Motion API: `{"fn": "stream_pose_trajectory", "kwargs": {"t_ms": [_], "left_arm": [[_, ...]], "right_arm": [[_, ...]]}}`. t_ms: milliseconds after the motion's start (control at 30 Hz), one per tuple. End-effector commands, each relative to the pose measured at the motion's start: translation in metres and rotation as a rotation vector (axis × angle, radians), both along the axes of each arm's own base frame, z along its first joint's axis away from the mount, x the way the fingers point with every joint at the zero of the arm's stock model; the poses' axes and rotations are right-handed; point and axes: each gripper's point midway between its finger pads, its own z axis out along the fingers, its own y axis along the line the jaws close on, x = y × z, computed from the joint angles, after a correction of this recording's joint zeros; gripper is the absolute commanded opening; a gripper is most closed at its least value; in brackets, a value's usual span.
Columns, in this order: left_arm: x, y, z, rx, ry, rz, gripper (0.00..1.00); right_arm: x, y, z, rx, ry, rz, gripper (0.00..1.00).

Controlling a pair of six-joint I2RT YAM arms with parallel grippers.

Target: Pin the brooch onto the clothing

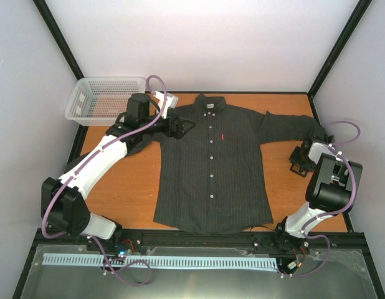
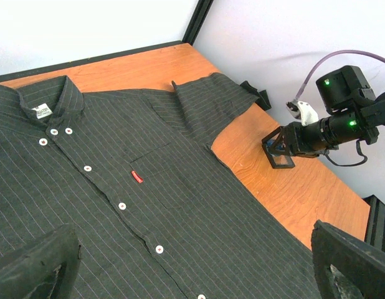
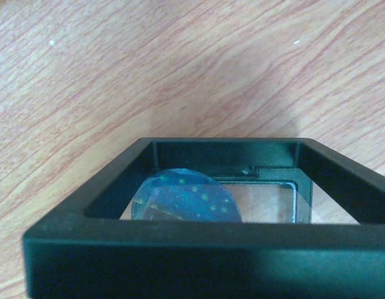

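Observation:
The clothing (image 1: 212,163), a dark pinstriped shirt with white buttons and a small red chest tag (image 2: 137,177), lies flat on the wooden table. My left gripper (image 1: 183,126) hovers open above its upper chest, with nothing between the fingers (image 2: 37,265). The brooch (image 3: 185,196), a round blue disc with yellow stars, sits inside a black square frame (image 3: 199,246) on the bare wood to the right of the shirt. My right gripper (image 1: 303,159) is low at that frame (image 2: 278,153). Its fingers cannot be made out against the frame's black walls.
A white mesh basket (image 1: 102,98) stands at the table's back left corner. The shirt's right sleeve (image 1: 289,126) stretches toward the right arm, and a small black object (image 2: 255,94) lies at its end. Enclosure posts and walls ring the table.

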Motion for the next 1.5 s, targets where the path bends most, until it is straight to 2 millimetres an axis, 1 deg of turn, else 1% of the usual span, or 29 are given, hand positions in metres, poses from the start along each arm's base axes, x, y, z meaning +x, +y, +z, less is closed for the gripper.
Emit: {"fn": "stream_pose_trajectory", "kwargs": {"t_ms": [0,400,500,600,700,833,933,967,1033,1100,1200,1233,1333,1400,1467], "left_arm": [[0.0,-0.004,0.009,-0.025,-0.024,-0.017,1.0],[-0.001,-0.005,0.007,-0.027,-0.018,-0.022,1.0],[0.0,-0.005,0.007,-0.027,-0.019,-0.022,1.0],[0.0,-0.005,0.006,-0.026,-0.016,-0.022,1.0],[-0.001,-0.005,0.007,-0.028,-0.018,-0.023,1.0],[-0.001,-0.005,0.007,-0.027,-0.018,-0.021,1.0],[-0.001,-0.006,0.008,-0.031,-0.017,-0.026,1.0],[-0.002,-0.006,0.008,-0.033,-0.018,-0.027,1.0],[-0.002,-0.006,0.009,-0.035,-0.018,-0.029,1.0],[-0.003,-0.006,0.01,-0.037,-0.02,-0.032,1.0],[-0.003,-0.006,0.009,-0.037,-0.017,-0.032,1.0],[-0.003,-0.006,0.009,-0.037,-0.019,-0.033,1.0],[-0.003,-0.006,0.009,-0.037,-0.019,-0.032,1.0],[-0.003,-0.006,0.009,-0.037,-0.019,-0.032,1.0],[-0.003,-0.006,0.01,-0.037,-0.021,-0.033,1.0]], "right_arm": [[0.005,-0.002,0.004,0.003,-0.012,0.002,0.39],[0.003,0.001,0.013,0.004,-0.037,-0.005,0.33],[0.004,0.0,0.015,0.004,-0.038,-0.007,0.29],[0.007,0.001,0.02,0.008,-0.055,-0.008,0.27],[0.006,0.001,0.021,0.011,-0.059,-0.007,0.24],[0.006,0.004,0.022,0.018,-0.069,-0.005,0.21],[0.006,0.004,0.023,0.02,-0.074,-0.004,0.2],[0.006,0.004,0.024,0.021,-0.077,-0.002,0.22],[0.007,0.005,0.023,0.024,-0.077,-0.001,0.36],[0.008,0.005,0.023,0.025,-0.074,0.002,0.43],[0.009,0.004,0.022,0.014,-0.063,0.008,0.56],[0.01,0.004,0.021,0.008,-0.057,0.014,0.59],[0.012,0.004,0.017,-0.007,-0.026,0.021,0.61],[0.013,0.005,0.014,-0.02,-0.01,0.026,0.66],[0.014,0.005,0.013,-0.035,0.001,0.032,0.68]]}}
